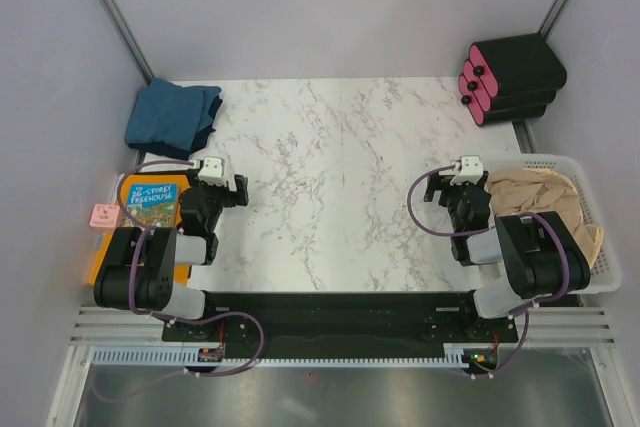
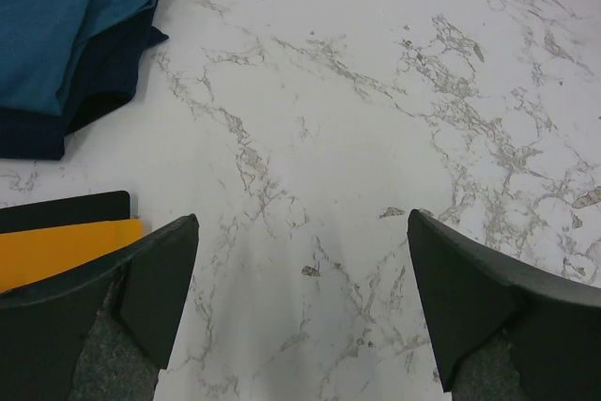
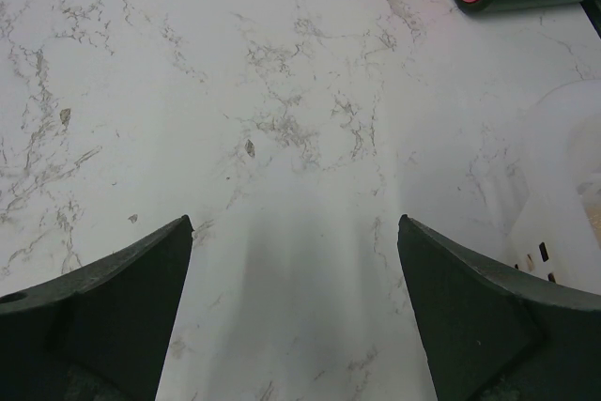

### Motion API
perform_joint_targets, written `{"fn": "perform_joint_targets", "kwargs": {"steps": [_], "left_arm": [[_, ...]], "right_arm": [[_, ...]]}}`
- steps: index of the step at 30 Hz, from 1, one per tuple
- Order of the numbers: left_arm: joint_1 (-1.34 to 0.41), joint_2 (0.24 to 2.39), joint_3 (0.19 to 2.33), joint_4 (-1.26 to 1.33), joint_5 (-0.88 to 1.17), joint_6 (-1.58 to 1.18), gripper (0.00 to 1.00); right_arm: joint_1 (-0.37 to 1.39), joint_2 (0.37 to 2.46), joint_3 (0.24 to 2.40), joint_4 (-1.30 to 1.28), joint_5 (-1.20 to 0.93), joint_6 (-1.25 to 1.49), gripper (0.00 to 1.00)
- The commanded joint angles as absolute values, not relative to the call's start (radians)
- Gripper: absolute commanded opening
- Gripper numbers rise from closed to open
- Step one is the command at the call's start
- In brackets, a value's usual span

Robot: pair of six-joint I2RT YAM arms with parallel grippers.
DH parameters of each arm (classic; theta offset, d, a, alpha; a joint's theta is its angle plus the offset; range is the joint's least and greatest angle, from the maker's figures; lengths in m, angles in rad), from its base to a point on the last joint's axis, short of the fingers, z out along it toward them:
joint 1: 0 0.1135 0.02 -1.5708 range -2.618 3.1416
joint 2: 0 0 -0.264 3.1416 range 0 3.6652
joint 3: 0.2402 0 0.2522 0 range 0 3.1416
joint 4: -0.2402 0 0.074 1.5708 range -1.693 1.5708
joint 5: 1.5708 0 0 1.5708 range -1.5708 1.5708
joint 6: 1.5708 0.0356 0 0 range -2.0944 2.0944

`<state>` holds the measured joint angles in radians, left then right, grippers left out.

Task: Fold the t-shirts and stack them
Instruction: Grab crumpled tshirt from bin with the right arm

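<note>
A folded dark teal-blue t-shirt [image 1: 172,117] lies at the table's far left; it also shows at the top left of the left wrist view [image 2: 66,35]. Crumpled tan and beige t-shirts [image 1: 545,202] fill a white basket [image 1: 590,169] at the right edge. My left gripper [image 1: 232,190] is open and empty over bare marble, nearer me than the teal shirt; in its wrist view [image 2: 302,232] only marble lies between the fingers. My right gripper [image 1: 437,185] is open and empty just left of the basket; its wrist view [image 3: 296,232] shows bare marble.
An orange-and-blue picture book [image 1: 150,202] lies at the left edge beside my left arm, a small pink item [image 1: 103,215] next to it. A black and pink case [image 1: 510,77] stands at the far right. The basket's white rim [image 3: 563,232] shows right of my right fingers.
</note>
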<state>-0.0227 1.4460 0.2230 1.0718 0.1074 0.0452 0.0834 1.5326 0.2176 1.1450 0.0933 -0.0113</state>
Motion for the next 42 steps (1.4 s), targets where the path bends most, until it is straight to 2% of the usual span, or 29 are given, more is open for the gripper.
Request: {"fn": "perform_joint_targets", "kwargs": {"steps": [1, 6, 10, 17, 18, 19, 21, 22, 25, 28, 33, 36, 40, 42], "left_arm": [[-0.018, 1.434, 0.23, 1.12, 0.113, 0.018, 1.0], [-0.014, 1.39, 0.239, 1.065, 0.244, 0.069, 1.0], [-0.014, 1.312, 0.299, 0.89, 0.29, 0.078, 1.0], [-0.014, 1.122, 0.368, 0.731, 0.31, 0.142, 1.0], [-0.014, 1.068, 0.402, 0.663, 0.368, 0.187, 1.0], [-0.014, 1.052, 0.447, 0.429, 0.406, 0.306, 1.0], [-0.014, 1.048, 0.605, 0.202, 0.454, 0.376, 1.0], [-0.014, 1.058, 0.656, 0.032, 0.453, 0.412, 1.0], [-0.014, 1.098, 0.814, -0.238, 0.445, 0.483, 1.0], [-0.014, 1.109, 0.897, -0.323, 0.414, 0.529, 1.0], [-0.014, 1.062, 0.931, -0.38, 0.523, 0.666, 1.0], [-0.015, 1.068, 0.962, -0.405, 0.58, 0.722, 1.0], [-0.02, 1.118, 1.057, -0.498, 0.637, 0.796, 1.0], [-0.023, 1.146, 1.083, -0.52, 0.653, 0.801, 1.0]], "right_arm": [[0.08, 1.525, 0.233, 1.193, 0.133, -0.002, 0.98], [0.08, 1.481, 0.259, 1.117, 0.085, -0.015, 0.98], [0.08, 1.404, 0.32, 0.982, 0.012, -0.034, 0.98], [0.081, 1.33, 0.645, 0.366, -0.099, -0.13, 0.98], [0.081, 1.341, 0.7, 0.275, -0.113, -0.15, 0.98], [0.081, 1.354, 0.812, 0.106, -0.126, -0.17, 0.98], [0.081, 1.387, 0.912, -0.045, -0.101, -0.201, 0.98], [0.081, 1.391, 0.986, -0.155, -0.106, -0.228, 0.98], [0.081, 1.41, 1.156, -0.393, -0.126, -0.316, 0.98], [0.078, 1.436, 1.291, -0.555, -0.043, -0.333, 0.98], [0.019, 1.408, 1.302, -0.659, -0.057, -0.4, 0.98], [-0.081, 1.427, 1.307, -0.761, -0.119, -0.417, 0.98], [-0.276, 1.509, 1.379, -0.976, -0.306, -0.434, 0.98], [-0.322, 1.519, 1.385, -1.0, -0.356, -0.443, 0.98]]}}
